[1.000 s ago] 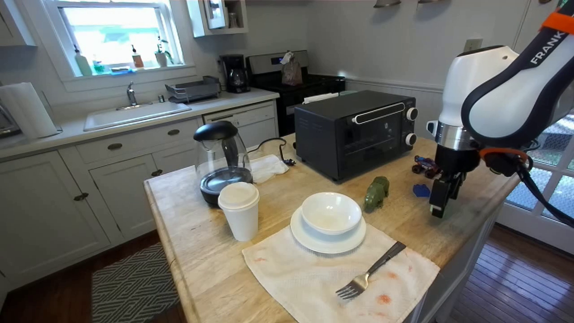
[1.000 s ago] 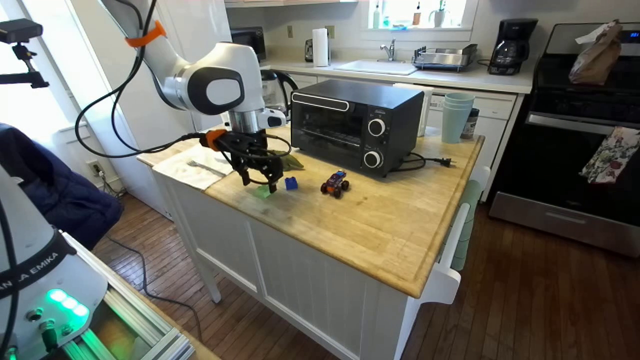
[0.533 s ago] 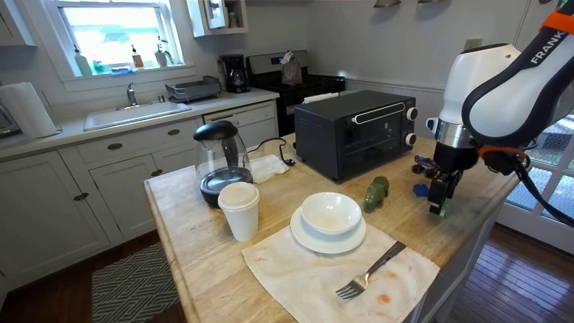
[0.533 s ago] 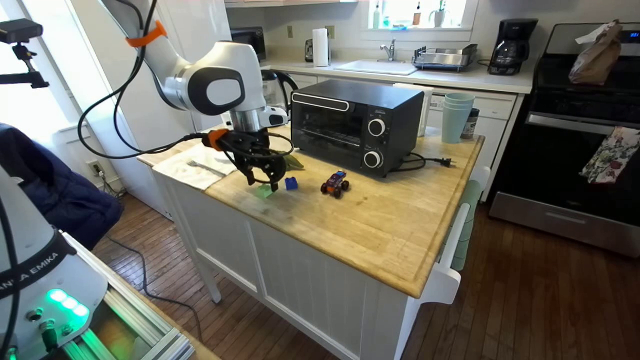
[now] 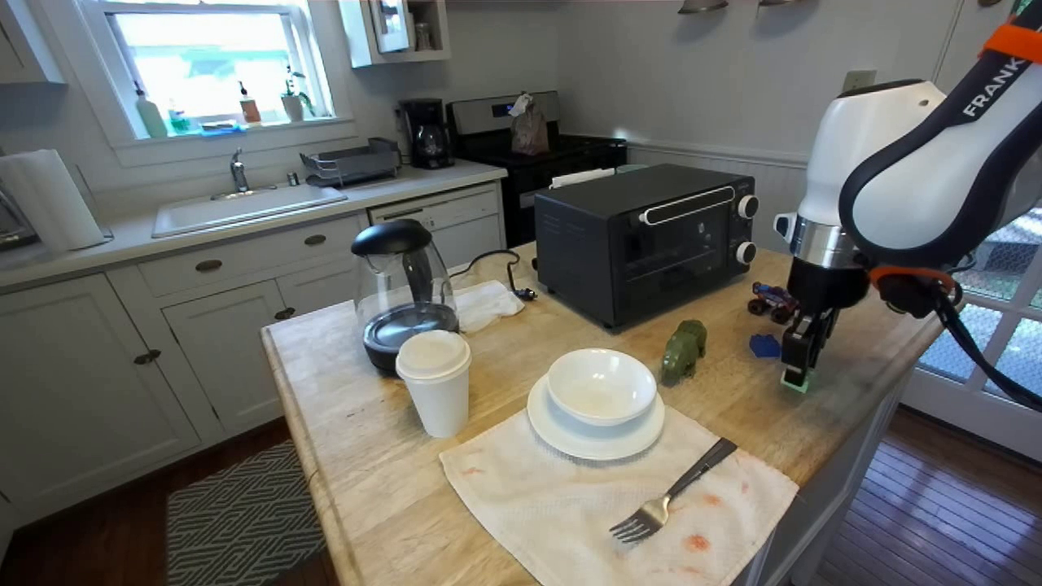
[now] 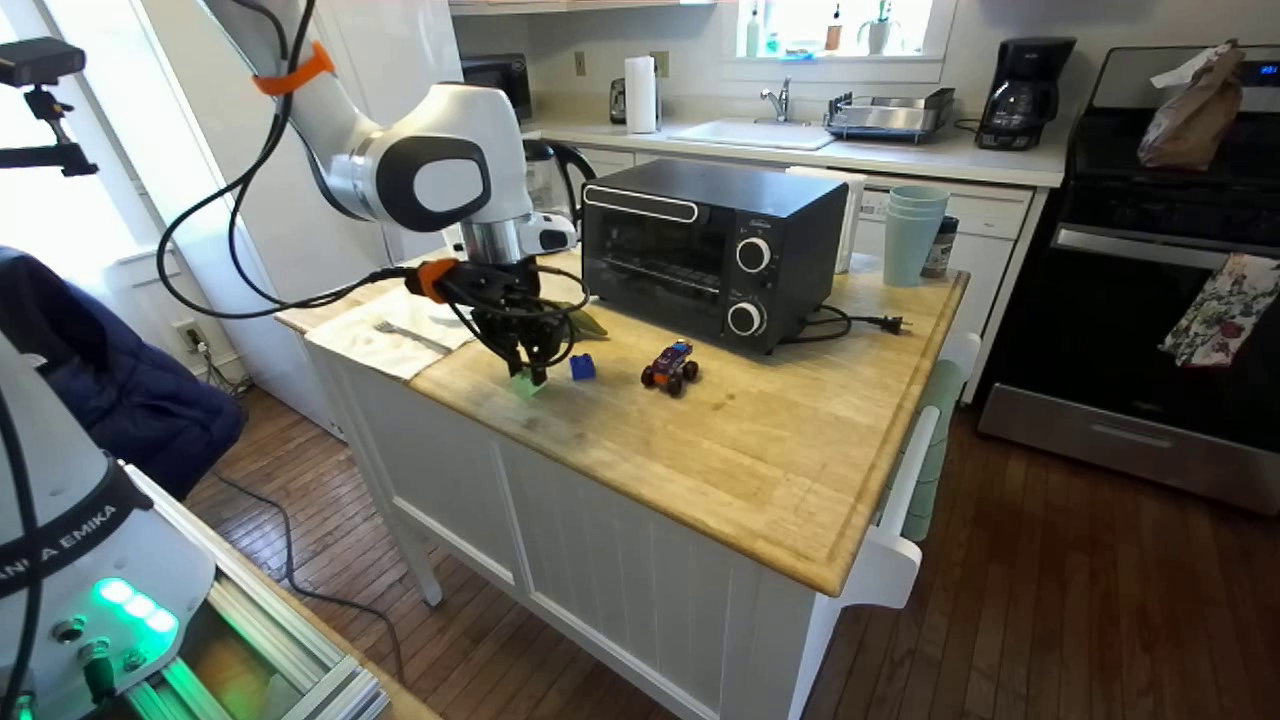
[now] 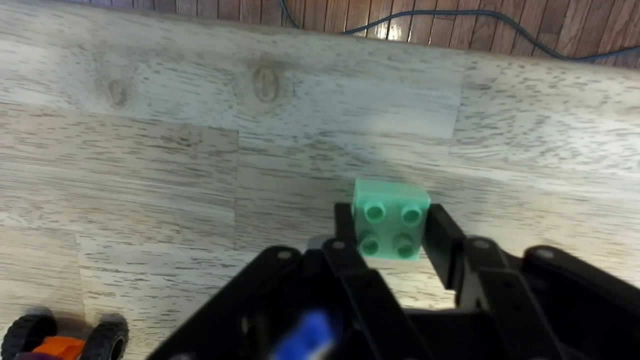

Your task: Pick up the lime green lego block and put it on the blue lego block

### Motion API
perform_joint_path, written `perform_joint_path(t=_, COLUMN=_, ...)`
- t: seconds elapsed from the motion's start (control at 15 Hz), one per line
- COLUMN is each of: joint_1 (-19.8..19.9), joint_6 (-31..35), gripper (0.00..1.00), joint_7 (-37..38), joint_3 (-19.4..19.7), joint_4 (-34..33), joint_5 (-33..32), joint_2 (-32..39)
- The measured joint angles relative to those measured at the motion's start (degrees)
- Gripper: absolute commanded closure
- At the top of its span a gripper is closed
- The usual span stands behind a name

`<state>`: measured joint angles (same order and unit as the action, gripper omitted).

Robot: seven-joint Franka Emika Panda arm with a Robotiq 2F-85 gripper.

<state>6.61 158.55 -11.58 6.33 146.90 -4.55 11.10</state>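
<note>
The lime green lego block (image 7: 391,231) sits studs up on the wooden tabletop, pale green in the wrist view. Both fingers of my gripper (image 7: 390,224) are closing in on its opposite sides, but the jaws are not yet shut on it. From outside, the block (image 6: 527,384) shows as a small green patch under the gripper (image 6: 530,372), partly covered by the fingertips. The blue lego block (image 6: 582,367) lies close by on the table, apart from the gripper. In the wrist view, blurred blue (image 7: 307,335) shows through the gripper's linkage.
A toy truck (image 6: 670,368) stands beyond the blue block. Near them are a dark green animal figure (image 5: 682,352) and the black toaster oven (image 5: 643,244). A white bowl (image 5: 602,387) on a plate and a fork (image 5: 676,488) rest on a cloth. The table edge runs close to the block.
My gripper has lowered slightly, and its fingers are coming together from wide apart around the lime green block. The blue block has not moved.
</note>
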Motion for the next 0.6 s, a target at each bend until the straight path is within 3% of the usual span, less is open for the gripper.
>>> perform_joint_path(t=0.6, joint_1=0.41, joint_6=0.64, gripper=0.89, joint_7=-0.47, joint_3=-0.01, joint_4=-0.08, joint_5=0.41, joint_2=-0.31)
